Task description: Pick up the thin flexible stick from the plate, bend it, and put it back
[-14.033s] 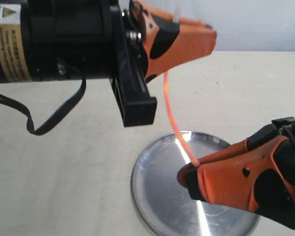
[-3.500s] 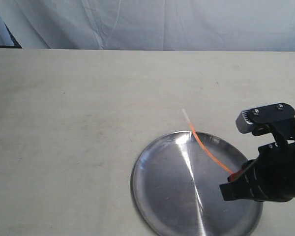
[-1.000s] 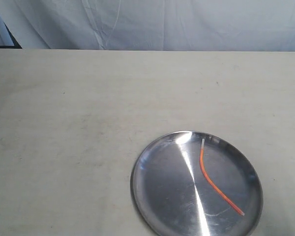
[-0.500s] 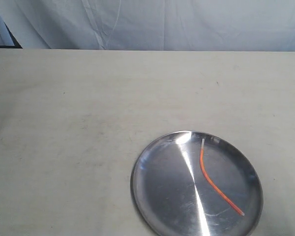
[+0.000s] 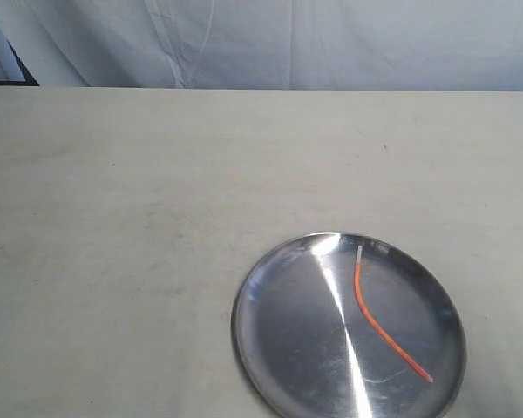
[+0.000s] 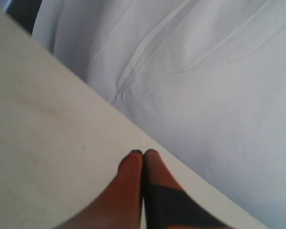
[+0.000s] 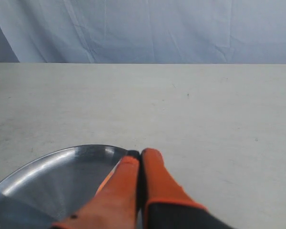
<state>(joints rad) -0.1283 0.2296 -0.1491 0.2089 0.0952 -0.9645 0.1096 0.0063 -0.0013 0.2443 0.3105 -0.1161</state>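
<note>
A: Stick location?
B: The thin flexible stick (image 5: 379, 324) lies flat inside the plate (image 5: 279, 348), on its 3 o'clock half. The whitish tip is just inside the rim near 12 o'clock and the other end is close to the rim around 4 o'clock. It's red-orange with one gentle bend, bowing toward the plate's centre.
A: Anything touching it?
B: No. It's loose on the metal, just beside the bright streak (image 5: 344, 348) that runs from 12 to 6 across the plate. Neither arm is on it.
A: Plate position?
B: On the counter (image 5: 139, 226), around 5 o'clock in the exterior view, with its 6 o'clock edge cut off by the frame. A white cloth (image 5: 331, 43) hangs behind the counter at 12.
A: Left side?
B: The left end effector (image 6: 143, 153) shows in its own wrist view, jaws pressed together with no gap and nothing between them. Bare counter lies under it, near the counter's edge where the cloth hangs.
A: Right side?
B: The right end effector (image 7: 139, 153) is the same, jaws tight together and empty. In its wrist view the tips sit at the plate's rim, with bare counter beyond. There's an orange smear on the metal beside the jaws. Can't tell whether that's the stick or a reflection.
A: Stick bent?
B: Curved, yes, and resting on the plate.
</note>
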